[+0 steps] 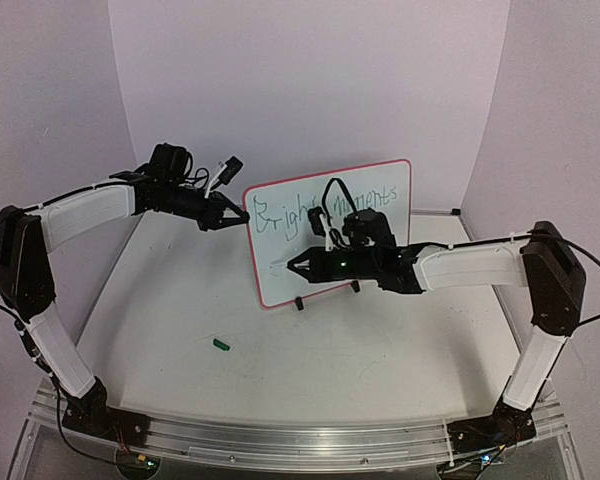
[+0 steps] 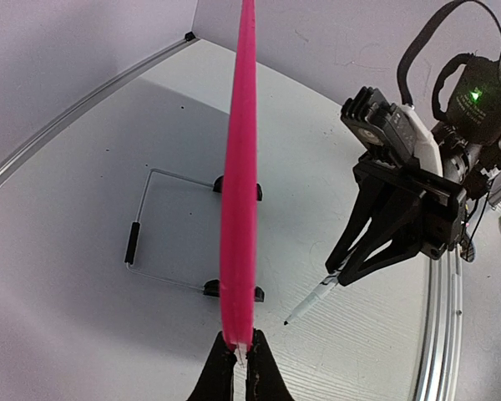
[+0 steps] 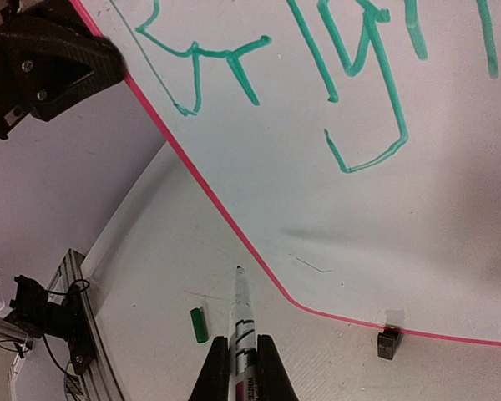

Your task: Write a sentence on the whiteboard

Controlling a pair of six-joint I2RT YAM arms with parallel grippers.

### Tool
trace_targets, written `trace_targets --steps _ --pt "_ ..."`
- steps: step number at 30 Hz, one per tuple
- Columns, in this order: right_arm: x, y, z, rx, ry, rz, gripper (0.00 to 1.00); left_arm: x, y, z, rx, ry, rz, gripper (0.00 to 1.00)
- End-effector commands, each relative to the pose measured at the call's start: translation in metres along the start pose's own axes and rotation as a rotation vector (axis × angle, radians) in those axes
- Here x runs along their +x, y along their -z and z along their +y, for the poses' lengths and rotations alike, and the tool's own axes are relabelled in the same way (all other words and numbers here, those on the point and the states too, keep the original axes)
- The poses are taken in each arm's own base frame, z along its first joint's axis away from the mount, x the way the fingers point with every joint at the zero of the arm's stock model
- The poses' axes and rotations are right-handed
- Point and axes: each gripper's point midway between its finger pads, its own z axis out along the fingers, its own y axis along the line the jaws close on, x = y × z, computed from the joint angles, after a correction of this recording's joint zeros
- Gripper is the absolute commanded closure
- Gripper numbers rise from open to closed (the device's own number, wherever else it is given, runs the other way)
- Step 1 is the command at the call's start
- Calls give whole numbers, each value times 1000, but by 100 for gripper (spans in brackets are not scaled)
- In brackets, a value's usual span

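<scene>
Edgewise, whiteboard (image 1: 290, 205) in left gripper (image 1: 242, 222).

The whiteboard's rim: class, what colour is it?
Bright pink-red; the whiteboard's rim shows best edge-on in the left wrist view.

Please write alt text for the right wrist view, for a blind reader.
The right pincer holds a marker, its tip off the whiteboard, near the pink rim. Green handwriting is on the board; the left pincer clamps its edge at upper left. A green cap lies on the table beside the marker.
</scene>
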Motion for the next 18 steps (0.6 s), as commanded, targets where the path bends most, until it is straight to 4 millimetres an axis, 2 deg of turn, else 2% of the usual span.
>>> trace_targets --steps 1,8,18 --pt "-26 -6 4 12 17 -82 100 5 -3 -11 25 6 41 100" --pt "-21 -17 -5 35 9 -72 100 6 -4 -11 26 7 42 100" --pt "-26 -24 -9 52 20 -89 100 6 -4 -12 26 6 44 100"
